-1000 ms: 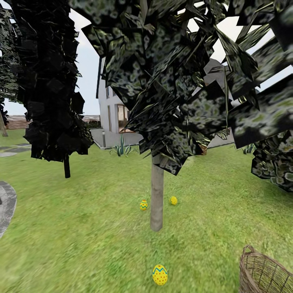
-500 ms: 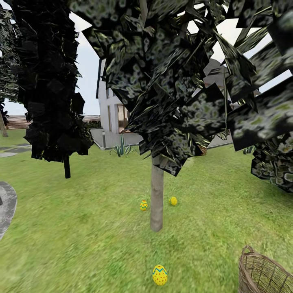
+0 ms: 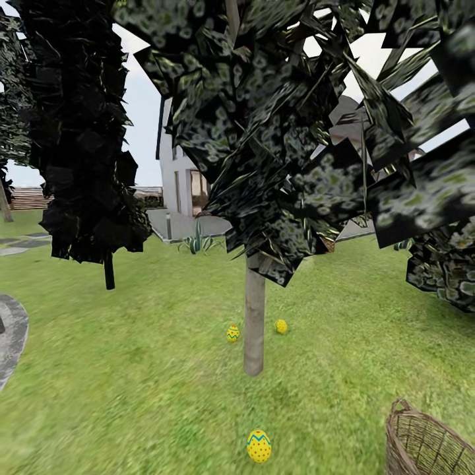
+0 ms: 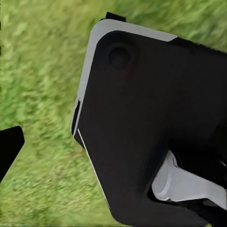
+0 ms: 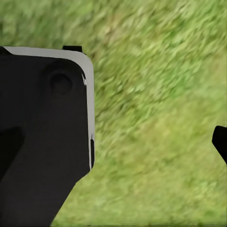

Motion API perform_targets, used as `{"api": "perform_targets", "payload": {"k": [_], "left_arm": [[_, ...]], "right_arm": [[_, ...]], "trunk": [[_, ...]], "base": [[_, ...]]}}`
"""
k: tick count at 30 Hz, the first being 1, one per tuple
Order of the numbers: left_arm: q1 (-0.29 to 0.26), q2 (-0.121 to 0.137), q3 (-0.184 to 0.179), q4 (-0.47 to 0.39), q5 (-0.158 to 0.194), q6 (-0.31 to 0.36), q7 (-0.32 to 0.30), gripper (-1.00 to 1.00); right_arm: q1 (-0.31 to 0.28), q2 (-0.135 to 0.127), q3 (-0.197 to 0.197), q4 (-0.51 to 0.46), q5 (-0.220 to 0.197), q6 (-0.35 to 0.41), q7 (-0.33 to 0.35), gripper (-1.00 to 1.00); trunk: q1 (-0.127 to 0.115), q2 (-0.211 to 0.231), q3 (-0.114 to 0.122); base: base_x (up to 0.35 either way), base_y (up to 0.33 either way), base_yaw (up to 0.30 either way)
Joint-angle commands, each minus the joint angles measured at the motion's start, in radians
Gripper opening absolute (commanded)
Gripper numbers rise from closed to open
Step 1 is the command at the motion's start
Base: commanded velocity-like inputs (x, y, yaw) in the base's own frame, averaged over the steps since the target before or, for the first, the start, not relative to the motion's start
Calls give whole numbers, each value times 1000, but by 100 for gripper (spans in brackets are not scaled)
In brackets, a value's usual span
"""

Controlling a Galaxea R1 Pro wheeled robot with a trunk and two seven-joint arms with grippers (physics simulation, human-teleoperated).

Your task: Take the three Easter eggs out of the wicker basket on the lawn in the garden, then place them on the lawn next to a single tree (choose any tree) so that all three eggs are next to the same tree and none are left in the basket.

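Three Easter eggs lie on the lawn [image 3: 132, 369] around the pale tree [image 3: 254, 316] at frame centre: one [image 3: 233, 332] just left of the trunk, one [image 3: 281, 326] just right, one [image 3: 258, 445] lower down, nearer us. The wicker basket [image 3: 422, 442] sits lower right; its inside is only partly visible. The job looks unfinished. Both wrist views show grass past dark housings; whether either tool is wide or narrow, I cannot tell

Lawn [image 3: 132, 369] with eggs [image 3: 259, 446], basket [image 3: 425, 442]
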Motion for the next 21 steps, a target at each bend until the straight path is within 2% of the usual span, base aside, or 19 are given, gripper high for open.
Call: {"api": "perform_targets", "payload": {"k": [1, 5, 11, 17, 21], "left_arm": [[10, 0, 4, 2, 2, -14, -2, 100], [38, -5, 4, 2, 2, -56, -1, 100], [51, -9, 4, -1, 2, -73, -2, 100], [52, -27, 3, -3, 0, -74, -2, 100], [52, -29, 3, -3, 0, -75, -2, 100]], "right_arm": [[3, 1, -7, 3, 11, -5, -4, 100], [10, 3, -7, 3, 11, -10, -5, 100], [11, 2, -9, 0, 11, -13, -5, 100], [11, 1, -13, -3, 8, -13, -5, 100], [11, 1, -16, -3, 8, -14, -5, 100]], "trunk": [[-4, 7, 3], [-19, 35, 16], [-42, 77, 35], [-42, 77, 35], [-42, 77, 35]], "base": [[0, 0, 0], [0, 0, 0], [-9, 0, 0], [-255, 0, 0], [-335, 0, 0]]}}
